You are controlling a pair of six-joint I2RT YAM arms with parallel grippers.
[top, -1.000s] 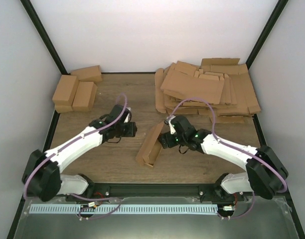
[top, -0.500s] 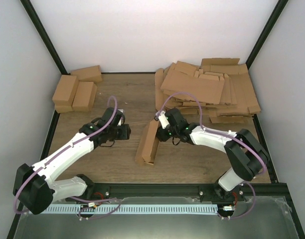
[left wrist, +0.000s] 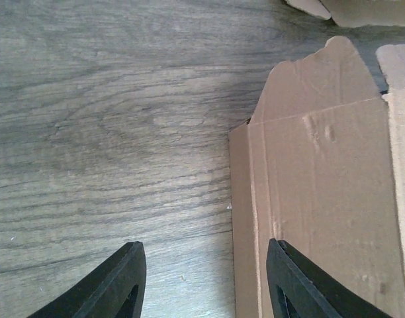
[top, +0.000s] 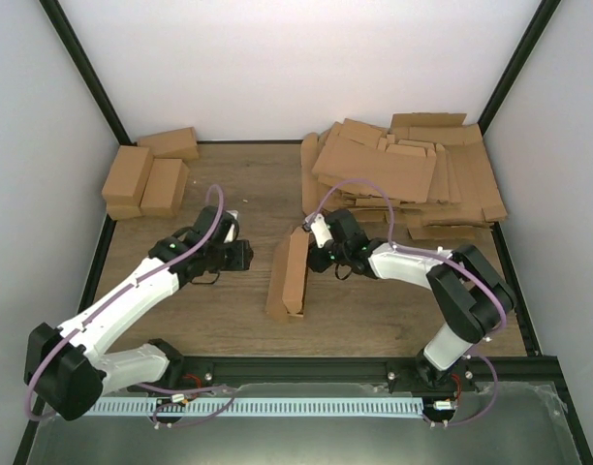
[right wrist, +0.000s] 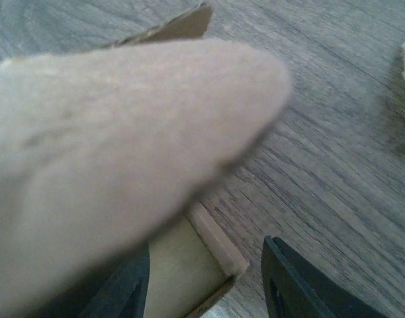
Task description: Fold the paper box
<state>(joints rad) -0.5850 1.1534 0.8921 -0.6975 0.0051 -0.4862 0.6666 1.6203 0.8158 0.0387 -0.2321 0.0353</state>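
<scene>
Several closed boxes (top: 146, 179) sit grouped at the far-left corner of the table (top: 229, 320); read as finished examples. Left gripper (top: 246, 255): raised over the wood, just left of the paper box (top: 289, 274), pointed at it. Left wrist view: jaws about half open and empty, bare wood and the box's near edge between them. One finger (left wrist: 308, 291) overlaps the cardboard panel; contact not resolvable. The paper box stands at table centre between the two grippers. It is partly erected, apparently resting on a narrow side, long axis running near to far. A rounded tuck flap (left wrist: 321, 73) at one end is not yet turned in. Right gripper (top: 314, 257): against the box's right side, toward its far end. Right wrist view: fingers apart, a thin cardboard wall in the gap, not pinched as far as can be judged. A blurred flap (right wrist: 123, 132) close to the lens hides most of the scene. Far right: loose pile of flat blanks (top: 403, 174), close behind the work. Judgement: step in hand is squaring the sleeve and turning in the end flaps. To do it well, the left jaws should brace the left wall low down so the box cannot slide or topple. The right should press the flap along its crease, not mid-panel, and slowly, to avoid buckling. Risk: an unbraced box tips toward the left arm.
</scene>
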